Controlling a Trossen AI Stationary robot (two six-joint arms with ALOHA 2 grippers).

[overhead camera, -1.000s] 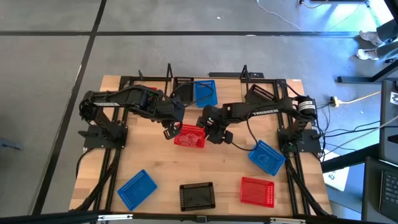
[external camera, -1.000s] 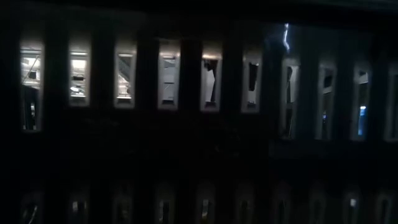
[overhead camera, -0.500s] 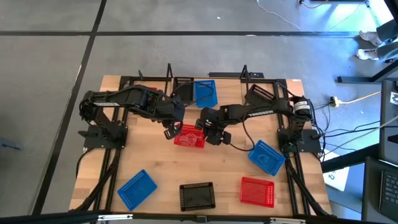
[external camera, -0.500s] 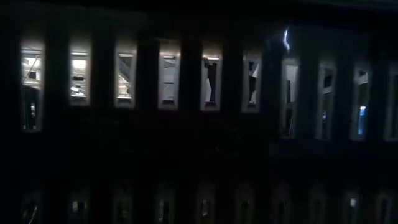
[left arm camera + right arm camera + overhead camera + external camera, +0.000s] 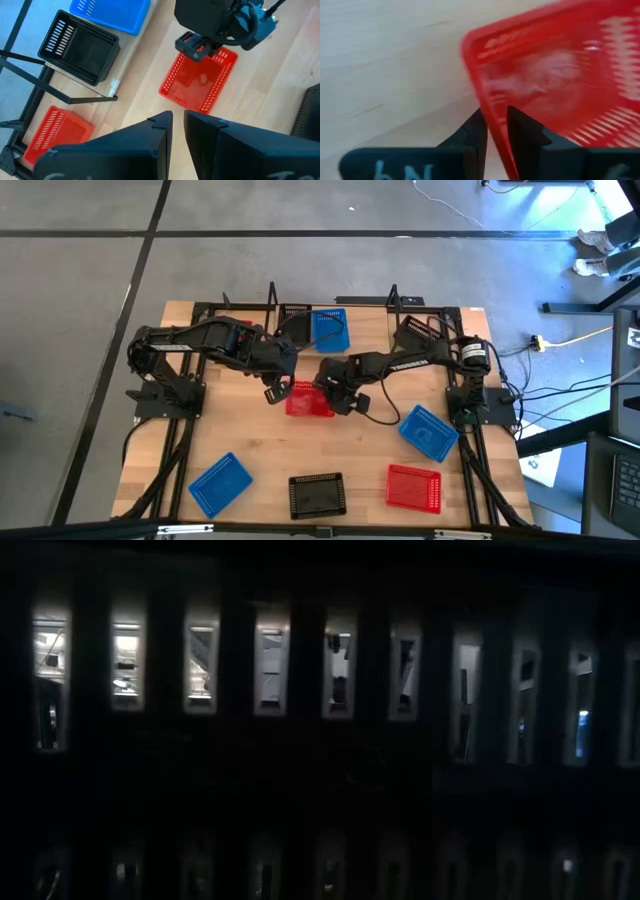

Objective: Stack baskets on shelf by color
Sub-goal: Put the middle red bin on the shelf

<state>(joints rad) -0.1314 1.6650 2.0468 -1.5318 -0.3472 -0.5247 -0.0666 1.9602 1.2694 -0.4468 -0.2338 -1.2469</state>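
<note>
Item: red basket (image 5: 309,400), mid-table, just in front of the shelf (image 5: 300,311); all places below are taken from this basket.

Grip relation: my right gripper (image 5: 335,394) sits at the basket's right-hand short wall. In the right wrist view the red rim (image 5: 492,125) runs straight through the narrow gap between my two fingers (image 5: 476,132), one inside the wall and one outside. I read that as straddling the wall, not yet clamped.

Second hand: my left gripper (image 5: 272,391) hangs just off the basket's left edge, apart from it. Its fingers (image 5: 159,131) stand nearly together with a thin slit between them, holding nothing.

Nearer arm: the right, already on the wall.

Orientation: mouth upward, base on the wood. From above it looks close to square, so I cannot tell the long axis for certain. The left wrist view suggests it runs from my left gripper towards my right.

Destination: the shelf, where a black basket (image 5: 236,330) sits behind and to the left of this one. The blue basket (image 5: 330,330) stands directly behind on the shelf.

Judgement: the coming move carries back, lifting first.
</note>
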